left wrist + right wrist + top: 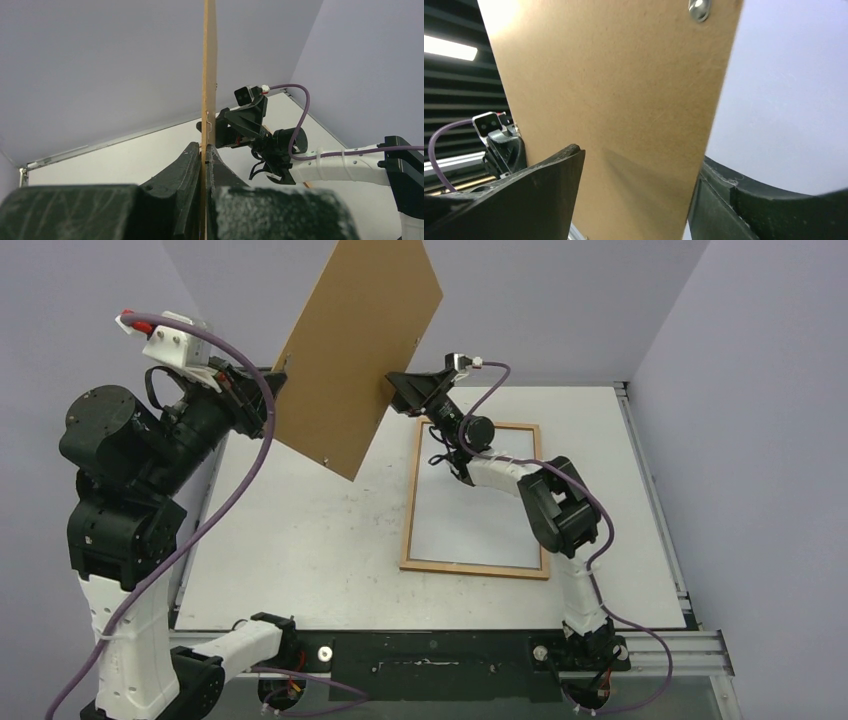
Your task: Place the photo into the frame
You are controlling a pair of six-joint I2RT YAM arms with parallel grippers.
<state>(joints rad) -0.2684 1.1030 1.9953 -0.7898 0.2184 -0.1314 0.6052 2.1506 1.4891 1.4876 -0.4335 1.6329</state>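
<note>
My left tool (265,385) is clenched on the raised backing board (360,350); my right tool (402,392) gapes, released, at its edge. The frame (475,568) lies flat on the surface (300,540). I can't spot the photo. It's likely light, floppy paper, so I'd pinch its border gently.

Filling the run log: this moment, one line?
left gripper: shut on board, raised | right gripper: open at board edge | frame: flat on table
</note>
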